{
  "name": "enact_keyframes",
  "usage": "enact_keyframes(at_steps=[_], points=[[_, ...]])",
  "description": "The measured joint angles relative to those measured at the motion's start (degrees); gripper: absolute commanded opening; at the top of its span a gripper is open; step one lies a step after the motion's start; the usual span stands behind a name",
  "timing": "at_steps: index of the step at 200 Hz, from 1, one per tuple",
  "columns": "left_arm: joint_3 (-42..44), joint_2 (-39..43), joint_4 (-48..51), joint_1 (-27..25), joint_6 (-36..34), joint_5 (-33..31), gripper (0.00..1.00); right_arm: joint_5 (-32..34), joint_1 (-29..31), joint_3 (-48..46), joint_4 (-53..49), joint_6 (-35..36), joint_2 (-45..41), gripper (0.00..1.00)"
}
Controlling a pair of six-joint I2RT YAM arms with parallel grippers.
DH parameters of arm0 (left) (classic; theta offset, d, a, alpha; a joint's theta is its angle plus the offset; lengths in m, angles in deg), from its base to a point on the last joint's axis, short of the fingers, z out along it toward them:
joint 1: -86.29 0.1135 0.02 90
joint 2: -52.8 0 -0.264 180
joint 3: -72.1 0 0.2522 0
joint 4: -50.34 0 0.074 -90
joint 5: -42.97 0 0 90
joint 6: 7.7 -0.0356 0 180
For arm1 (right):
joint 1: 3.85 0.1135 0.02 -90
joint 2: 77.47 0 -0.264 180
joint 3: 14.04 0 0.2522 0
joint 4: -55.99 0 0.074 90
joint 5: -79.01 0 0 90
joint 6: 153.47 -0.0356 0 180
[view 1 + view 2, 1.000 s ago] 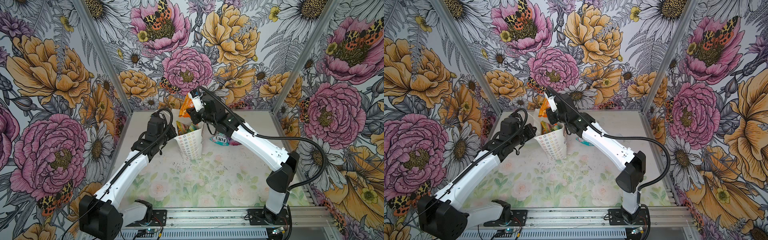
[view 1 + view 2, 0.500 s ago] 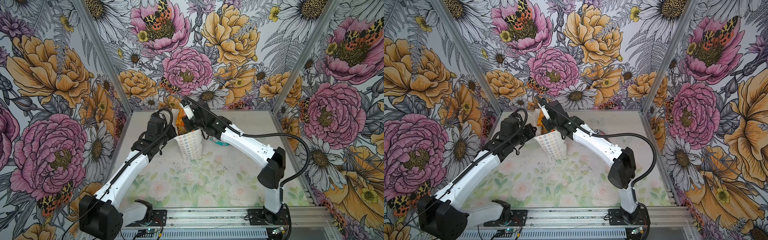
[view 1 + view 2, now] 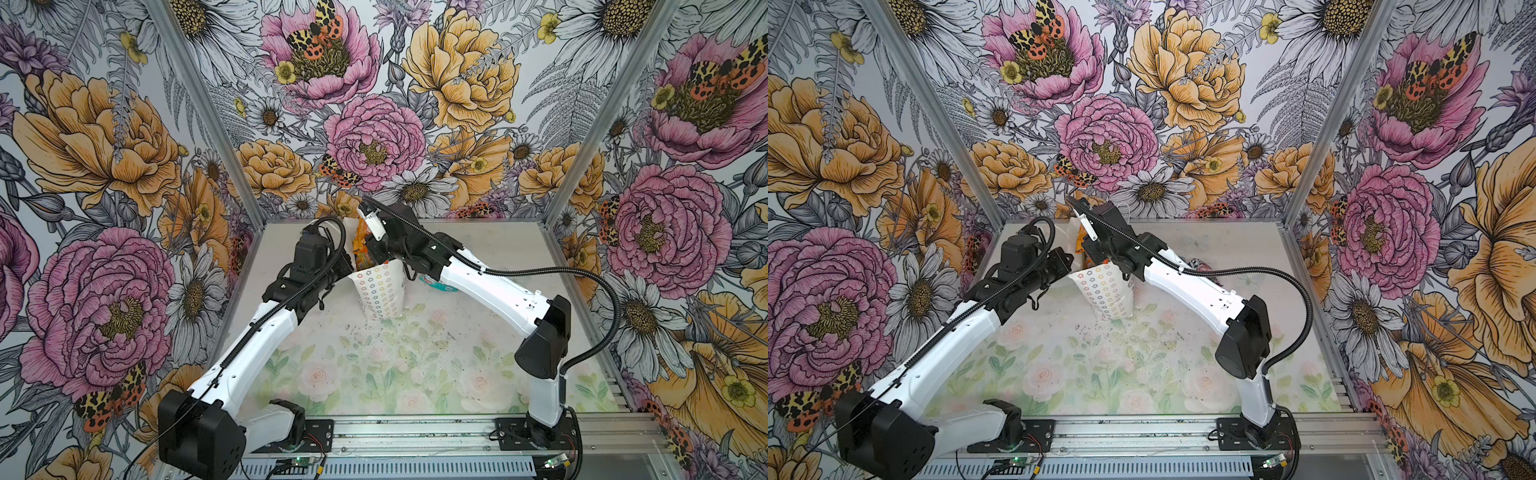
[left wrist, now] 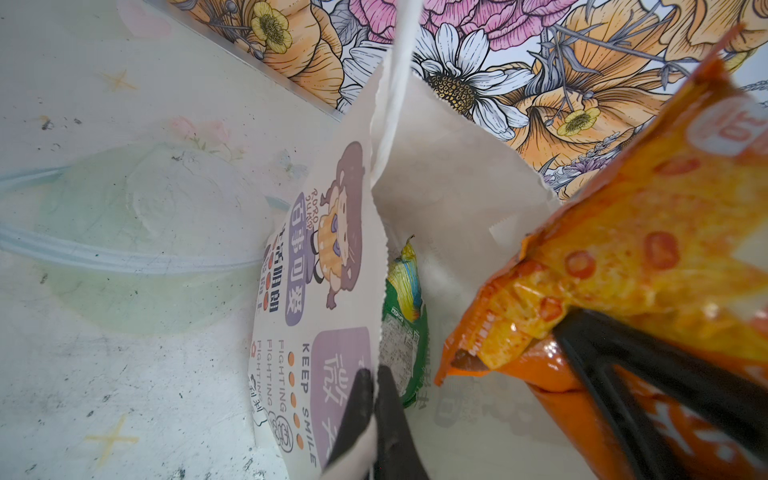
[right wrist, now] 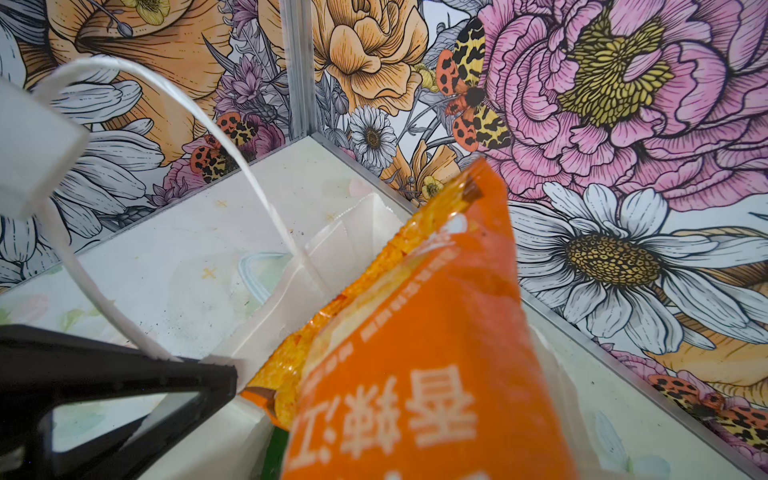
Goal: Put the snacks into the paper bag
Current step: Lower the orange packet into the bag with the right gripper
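Left arm comes in from the front-left corner of the worktop [image 3: 415,365] and reaches toward the back edge.

Left gripper [image 4: 375,382]: jaws together, pinching the top rim of the paper bag's printed wall. Nothing but the sheet of paper lies between the black fingers.

Paper bag [image 3: 380,293]: upright, around the middle of the worktop from front to back, about midway between the side edges and a touch left of centre. Flower-ring side panel [image 3: 1106,291] faces the front edge. Mouth open. In the left wrist view the cartoon-girl face [image 4: 332,249] is on the outside, plain paper inside. A white cord handle [image 5: 174,108] loops up free above the mouth.

Green packet [image 4: 403,316]: inside the bag, low down, lying against the inner side of the printed wall.

Orange packet [image 3: 360,247]: at the bag's mouth, tilted, upper end well above the rim, lower corner pointing into the opening. Cannot tell how deep it sits.

Right gripper [image 3: 371,257]: clamped on the orange packet, over the right side of the bag's mouth. One black finger [image 4: 648,365] presses on the foil; the opposite finger is hidden behind the packet. Arm reaches in from the front-right corner.

Teal packet [image 3: 432,284]: flat on the worktop just right of the bag, outside it, mostly hidden behind the right forearm.
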Motion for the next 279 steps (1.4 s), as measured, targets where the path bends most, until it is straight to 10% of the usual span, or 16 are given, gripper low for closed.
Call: enact_keyframes(at_steps=[279], points=[[0.00, 0.00, 0.04, 0.44, 0.00, 0.02, 0.00, 7.34, 0.11, 5.07, -0.68, 1.27, 5.66, 0.15]])
